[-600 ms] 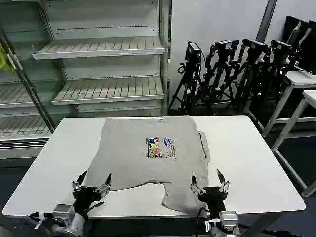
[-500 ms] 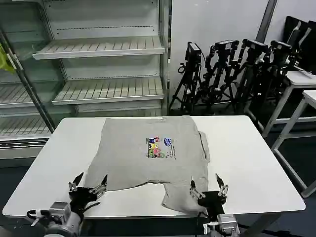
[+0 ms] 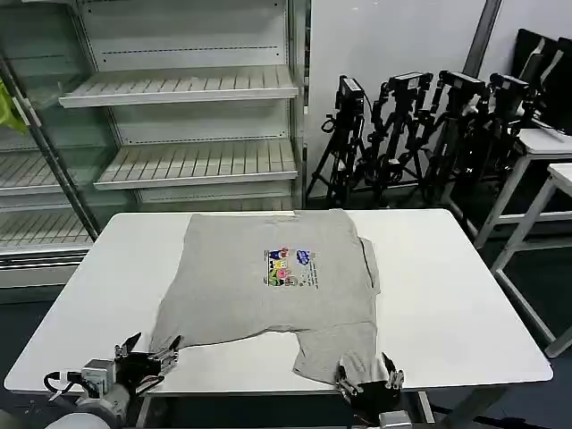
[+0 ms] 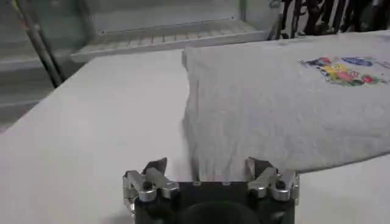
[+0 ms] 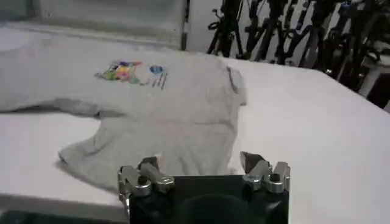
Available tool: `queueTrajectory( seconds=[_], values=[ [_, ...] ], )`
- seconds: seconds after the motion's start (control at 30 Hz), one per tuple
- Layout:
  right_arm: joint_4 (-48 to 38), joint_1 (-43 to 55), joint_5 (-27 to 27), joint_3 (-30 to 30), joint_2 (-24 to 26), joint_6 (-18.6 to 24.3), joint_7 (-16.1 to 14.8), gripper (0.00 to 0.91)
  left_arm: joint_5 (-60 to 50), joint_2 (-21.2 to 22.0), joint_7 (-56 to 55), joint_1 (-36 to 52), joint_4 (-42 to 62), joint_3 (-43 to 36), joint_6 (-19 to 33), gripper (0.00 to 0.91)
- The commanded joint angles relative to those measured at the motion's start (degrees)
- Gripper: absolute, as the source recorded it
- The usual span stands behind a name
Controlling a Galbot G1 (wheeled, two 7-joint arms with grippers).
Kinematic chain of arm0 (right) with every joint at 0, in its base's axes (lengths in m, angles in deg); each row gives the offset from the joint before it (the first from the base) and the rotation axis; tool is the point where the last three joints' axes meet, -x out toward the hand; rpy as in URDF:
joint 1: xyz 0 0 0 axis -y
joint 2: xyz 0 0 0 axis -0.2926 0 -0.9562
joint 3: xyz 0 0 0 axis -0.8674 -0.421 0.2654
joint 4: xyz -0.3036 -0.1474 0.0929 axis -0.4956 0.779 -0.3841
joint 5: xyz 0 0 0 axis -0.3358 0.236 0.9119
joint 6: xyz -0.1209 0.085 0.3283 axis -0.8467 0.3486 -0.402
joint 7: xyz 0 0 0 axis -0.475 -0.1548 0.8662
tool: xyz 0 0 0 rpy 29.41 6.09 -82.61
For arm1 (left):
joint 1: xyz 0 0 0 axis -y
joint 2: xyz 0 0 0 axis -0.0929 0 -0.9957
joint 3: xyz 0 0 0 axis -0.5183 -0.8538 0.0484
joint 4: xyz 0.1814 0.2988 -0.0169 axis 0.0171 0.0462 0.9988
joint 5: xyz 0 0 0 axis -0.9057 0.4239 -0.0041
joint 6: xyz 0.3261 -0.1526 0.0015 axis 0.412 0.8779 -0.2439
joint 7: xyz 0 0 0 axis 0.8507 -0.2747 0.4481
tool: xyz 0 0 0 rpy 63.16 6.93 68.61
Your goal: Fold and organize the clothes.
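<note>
Your left gripper (image 3: pixel 147 352) spread wide, empty, at table's (image 3: pixel 465 304) 7 o'clock edge, just off T-shirt's (image 3: pixel 277 286) near-left corner. Your right gripper (image 3: pixel 368 385) also wide, empty, at 5 o'clock edge, touching or just over shirt's near hem; cannot tell which. T-shirt lies print-up at table centre, partly folded, lower right flap reaching toward 5 o'clock. Chest print (image 3: pixel 290 266) sits mid-shirt.

Head view high, looking down the table (image 3: pixel 465 295), wrist views low at its near edge, all sharing the T-shirt (image 3: pixel 268 286).
</note>
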Motion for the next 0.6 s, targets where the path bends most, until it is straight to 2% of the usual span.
queueTrajectory(
  seconds=[0.03, 0.5, 0.6],
  values=[
    [-0.71, -1.0, -0.34, -0.48, 0.2, -1.08, 0.37, 0.0, 3.24, -2.07, -0.14, -0.02, 2.17, -0.22, -0.91, 0.05],
    [0.17, -3.16, 1.04, -1.56, -0.1, -0.92, 0.76, 0.0, 3.41, -1.53, 1.43, -0.65, 0.86, -0.71, -0.89, 0.05],
    [1.3, -4.01, 1.31, -1.49, -0.09, 0.74, 0.76, 0.0, 3.86, -1.26, 1.48, -1.54, -0.67, 0.02, -0.84, 0.05]
  ],
)
